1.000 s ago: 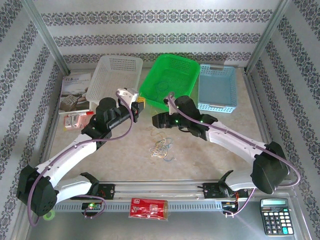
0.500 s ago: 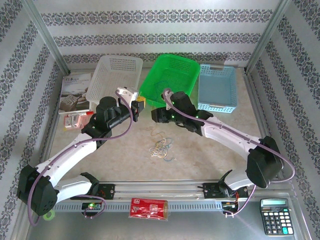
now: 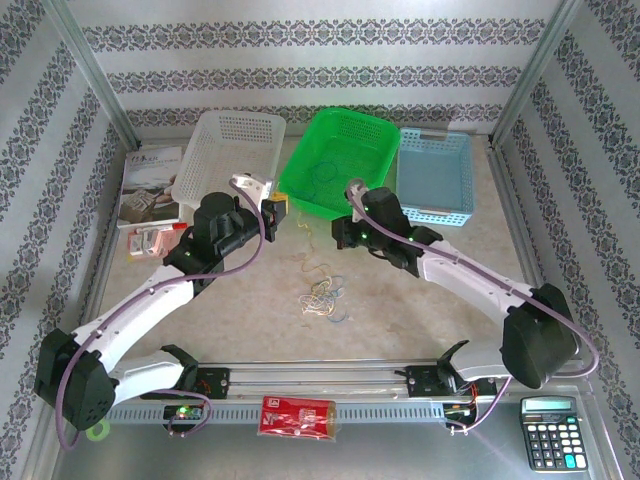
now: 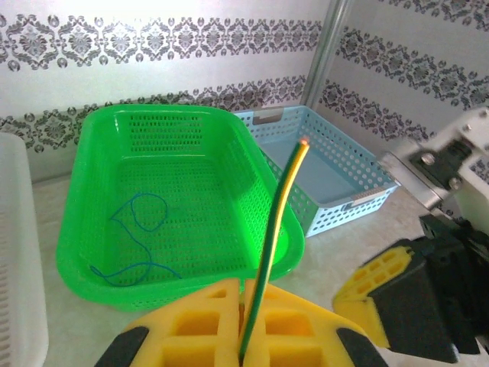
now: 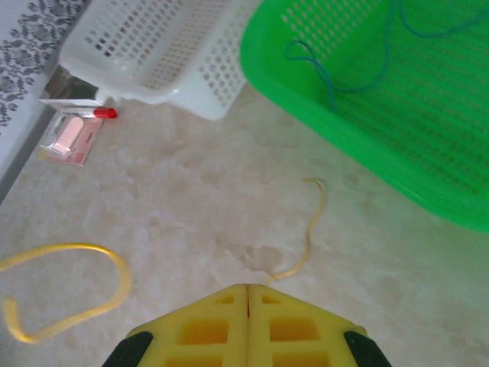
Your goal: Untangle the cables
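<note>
pinching a thin yellow-green cable (image 4: 276, 210), the left gripper (image 4: 241, 289) is clamped; the right gripper (image 5: 248, 292) is closed.

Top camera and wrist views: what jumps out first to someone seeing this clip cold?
The bright green basket stands at the middle back of the table, with a thin blue cable lying loose inside it. Next comes the left gripper, shut on a yellow-green cable that stands up from between its fingers. A small tangle of cables lies on the table between the two arms.
</note>
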